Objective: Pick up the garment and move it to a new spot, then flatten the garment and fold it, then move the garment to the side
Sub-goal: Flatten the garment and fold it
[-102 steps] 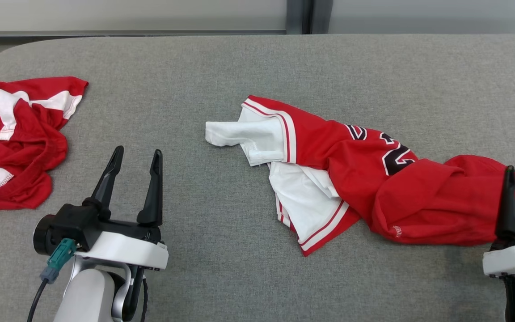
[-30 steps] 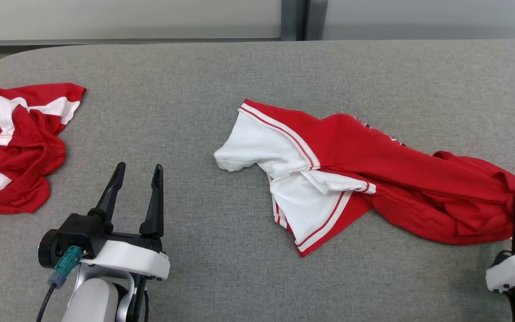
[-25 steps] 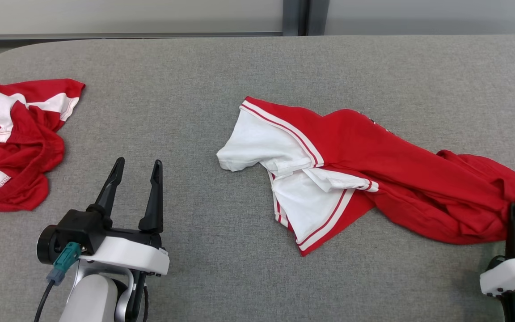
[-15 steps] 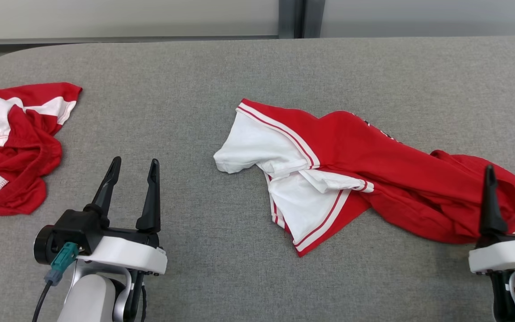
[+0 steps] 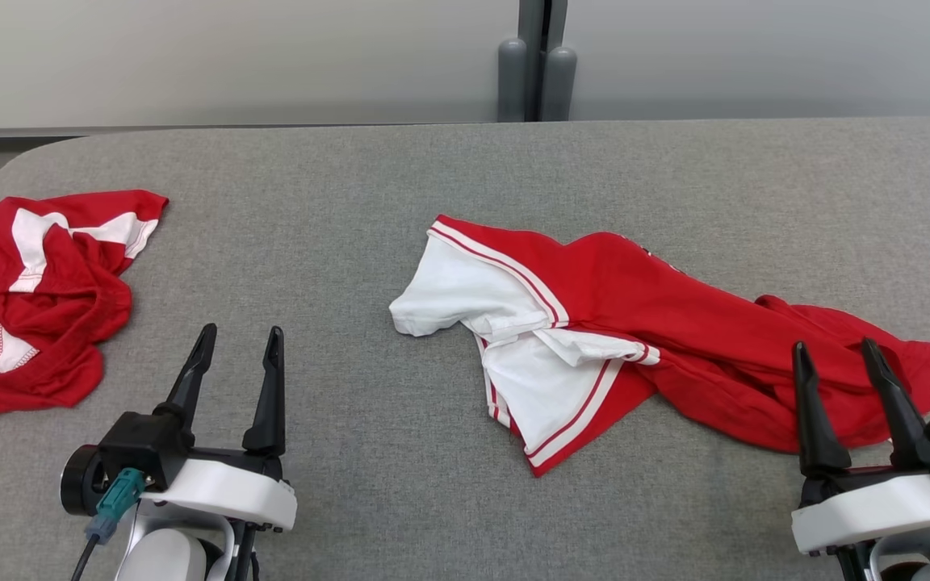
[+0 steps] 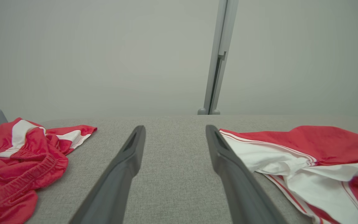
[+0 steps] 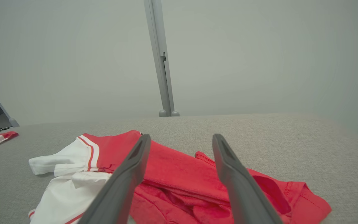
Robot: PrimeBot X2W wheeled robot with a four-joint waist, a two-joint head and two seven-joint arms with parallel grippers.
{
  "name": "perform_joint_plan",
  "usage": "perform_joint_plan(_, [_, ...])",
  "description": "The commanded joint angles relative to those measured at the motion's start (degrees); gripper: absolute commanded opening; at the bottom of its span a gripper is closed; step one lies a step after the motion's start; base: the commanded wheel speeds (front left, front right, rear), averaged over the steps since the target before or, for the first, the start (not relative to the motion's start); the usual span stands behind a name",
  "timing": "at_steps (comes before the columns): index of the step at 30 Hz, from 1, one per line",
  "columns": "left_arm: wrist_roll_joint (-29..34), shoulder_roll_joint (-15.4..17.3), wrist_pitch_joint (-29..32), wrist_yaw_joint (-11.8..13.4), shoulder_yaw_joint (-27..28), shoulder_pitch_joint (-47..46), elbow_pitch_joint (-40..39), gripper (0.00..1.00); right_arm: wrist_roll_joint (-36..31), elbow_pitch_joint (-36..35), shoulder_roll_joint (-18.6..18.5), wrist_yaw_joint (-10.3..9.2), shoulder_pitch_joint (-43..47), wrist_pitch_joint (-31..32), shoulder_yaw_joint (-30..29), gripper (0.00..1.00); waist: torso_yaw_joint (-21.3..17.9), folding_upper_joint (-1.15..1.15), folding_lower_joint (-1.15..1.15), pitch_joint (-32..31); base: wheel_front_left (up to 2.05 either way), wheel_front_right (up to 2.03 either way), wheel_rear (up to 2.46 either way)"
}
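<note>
The garment [image 5: 675, 331], a red jersey with white sleeves and red-white trim, lies crumpled and stretched across the grey table [image 5: 400, 186], from the centre to the right. Its white sleeve end [image 6: 259, 155] and red body [image 7: 179, 168] also show in the wrist views. My right gripper [image 5: 832, 351] hovers open just in front of the garment's right end, nothing between its fingers. My left gripper [image 5: 239, 337] stands open at the lower left, well apart from the garment, over bare table. Both own finger pairs, the left gripper [image 6: 175, 130] and the right gripper [image 7: 181, 138], stand spread.
A second red-and-white garment [image 5: 37, 290] lies bunched at the table's left edge, seen too as that second garment [image 6: 20, 155] in the left wrist view. A grey wall with a vertical post [image 5: 534, 60] stands behind the table. Bare grey cloth lies between the two garments.
My right gripper was shut on the garment's right end, then opened and let it go, drawing back slightly. The garment lies settled. The camera has tilted, shifting the whole picture down.
</note>
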Motion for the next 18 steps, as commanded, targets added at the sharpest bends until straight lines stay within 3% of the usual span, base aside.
perform_joint_plan(1, [-0.1,0.4,-0.3,0.2,0.3,0.1,-0.1,1.0,0.3,-0.4,0.0,-0.02,0.3,0.3,0.1,1.0,-0.1,0.0,0.0,-0.1,0.0,0.0,0.0])
perform_joint_plan(13, [-0.3,0.6,-0.3,0.0,-0.5,0.0,0.8,1.0,0.5,-0.8,0.3,-0.02,1.0,1.0,0.1,1.0,-0.1,0.0,0.0,-0.6,0.0,0.0,0.0])
perform_joint_plan(18, [-0.9,0.2,2.4,-1.9,-3.2,-4.2,1.7,1.0,0.6,-1.3,0.4,-0.02,0.2,1.2,0.4,1.0,-0.2,0.0,0.0,0.5,0.0,0.0,0.0])
